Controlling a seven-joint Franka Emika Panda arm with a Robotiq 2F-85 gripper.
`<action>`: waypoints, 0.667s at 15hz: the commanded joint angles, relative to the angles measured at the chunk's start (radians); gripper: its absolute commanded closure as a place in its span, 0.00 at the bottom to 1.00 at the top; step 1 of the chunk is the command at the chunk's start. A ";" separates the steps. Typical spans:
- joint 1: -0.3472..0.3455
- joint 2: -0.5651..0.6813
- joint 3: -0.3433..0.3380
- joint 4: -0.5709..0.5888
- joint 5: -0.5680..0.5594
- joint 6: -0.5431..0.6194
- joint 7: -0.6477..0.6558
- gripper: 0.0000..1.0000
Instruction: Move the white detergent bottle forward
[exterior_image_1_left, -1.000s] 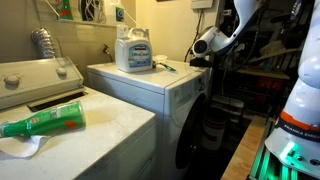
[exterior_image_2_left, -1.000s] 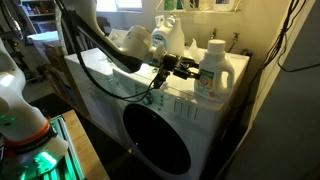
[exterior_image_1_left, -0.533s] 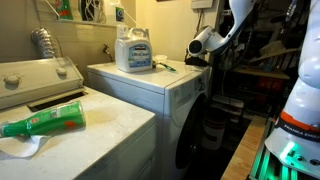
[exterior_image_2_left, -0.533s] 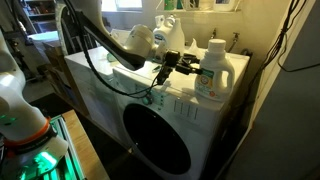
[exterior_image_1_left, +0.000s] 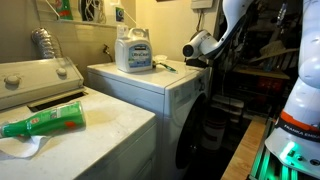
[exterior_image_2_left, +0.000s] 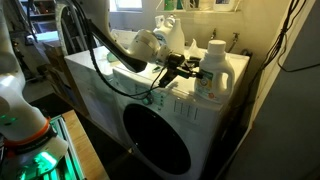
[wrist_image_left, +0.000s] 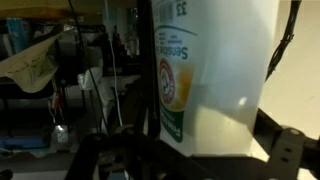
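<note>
Wrist view is showing the white detergent bottle (wrist_image_left: 225, 80) very close up. It is filling the middle of the picture, and the dark fingers (wrist_image_left: 290, 150) of the gripper are poking up low on each side of it. So the jaws are standing wide apart with the bottle between them, and as far as I can tell they are not squeezing it yet. In an exterior view the gripper (exterior_image_2_left: 192, 68) is reaching in sideways about halfway up the bottle, with its tips right at the bottle's side. The bottle is standing up straight on top of the washing machine (exterior_image_2_left: 105, 88), near the end away from the robot's base. I think the arm is holding the gripper level and at the middle of the bottle because a tall thin bottle is easy to tip when it is grabbed near the top. The jaws are open wide so they are fitting round the body without bumping it. The big jug (exterior_image_1_left: 133, 50) is sitting well apart at the back of the same machine, so it is not getting in the way. The green bottle (exterior_image_1_left: 45, 122) is lying on its side on the other machine and is playing no part here. Next the jaws are going to need a gentle close on the body, because squeezing too hard could be bending the soft plastic.
</note>
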 joint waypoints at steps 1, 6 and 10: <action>0.009 0.043 0.012 0.036 0.077 -0.112 -0.007 0.00; 0.014 0.070 0.021 0.075 0.091 -0.175 -0.015 0.00; 0.005 0.085 0.019 0.091 0.067 -0.147 -0.046 0.07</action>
